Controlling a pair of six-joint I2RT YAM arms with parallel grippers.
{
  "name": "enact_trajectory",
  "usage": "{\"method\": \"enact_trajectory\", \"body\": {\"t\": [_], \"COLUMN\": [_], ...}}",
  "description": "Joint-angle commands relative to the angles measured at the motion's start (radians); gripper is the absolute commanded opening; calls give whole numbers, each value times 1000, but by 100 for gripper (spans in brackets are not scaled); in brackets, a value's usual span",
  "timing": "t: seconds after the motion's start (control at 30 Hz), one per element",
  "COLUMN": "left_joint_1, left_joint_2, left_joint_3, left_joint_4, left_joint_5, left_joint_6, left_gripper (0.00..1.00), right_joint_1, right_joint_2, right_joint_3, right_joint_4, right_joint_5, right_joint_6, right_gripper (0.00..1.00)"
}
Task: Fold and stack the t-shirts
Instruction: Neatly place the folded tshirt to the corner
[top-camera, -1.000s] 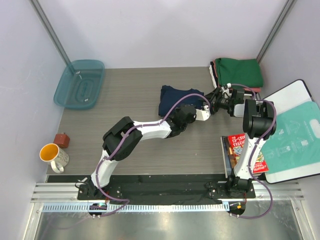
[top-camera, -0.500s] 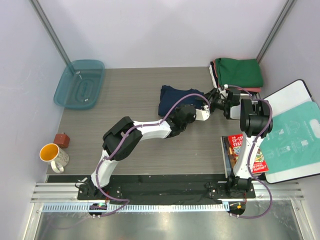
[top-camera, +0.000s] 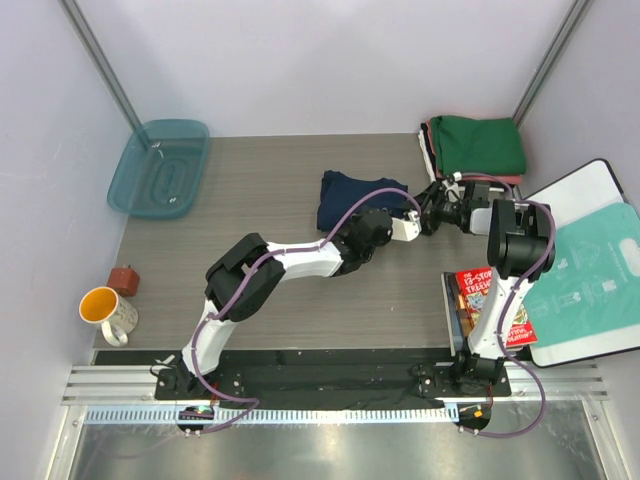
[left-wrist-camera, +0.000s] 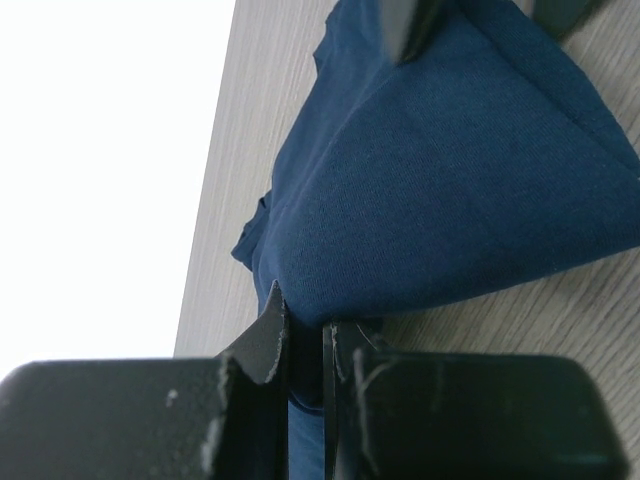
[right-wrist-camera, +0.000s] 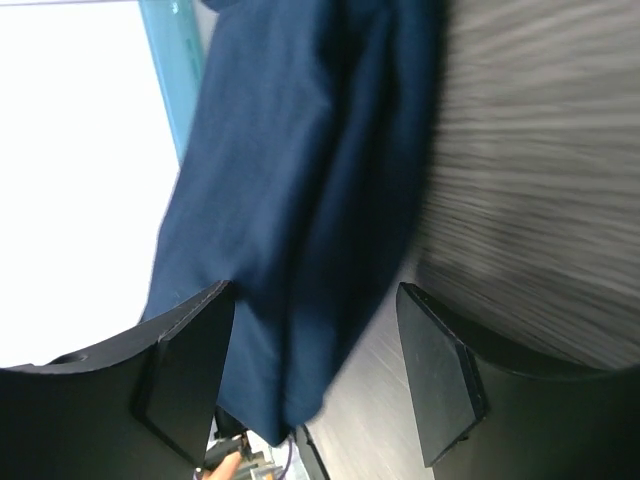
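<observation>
Swung back rightward since half a second ago is the right arm's upright link. Mid-worktop, the left fingers pinch the navy t-shirt at its edge; the right fingers gape wide astride its fold, near the green-topped stack.

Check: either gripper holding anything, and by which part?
Left gripper is shut on the navy t-shirt, at its folded edge. Right gripper open around the cloth, not gripping.
</observation>
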Motion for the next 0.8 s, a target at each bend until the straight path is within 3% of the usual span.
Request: {"method": "enact_trajectory", "body": {"t": [0.0,0.17,0.53,0.77], "left_joint_1": [5,7,10,22], "left_joint_2": [-22,-19,-22,-25], "left_joint_3": [45,60,68,99], "left_joint_4": [109,109,114,121], "left_joint_5": [-18,-17,-17,-26], "left_joint_6": [21,29,37,50], "left_gripper": [0,0,0,0], "right_joint_1": [-24,-28,-4,24], "right_joint_2": [-53,-32,66,83], "right_joint_3": [7,-5,-6,5], "right_joint_4": [-89,-102,173,180], "right_joint_5": [-6,14,44,44], "right_joint_6": [-100,-119,65,70], "right_gripper": [72,72,72,73]}}
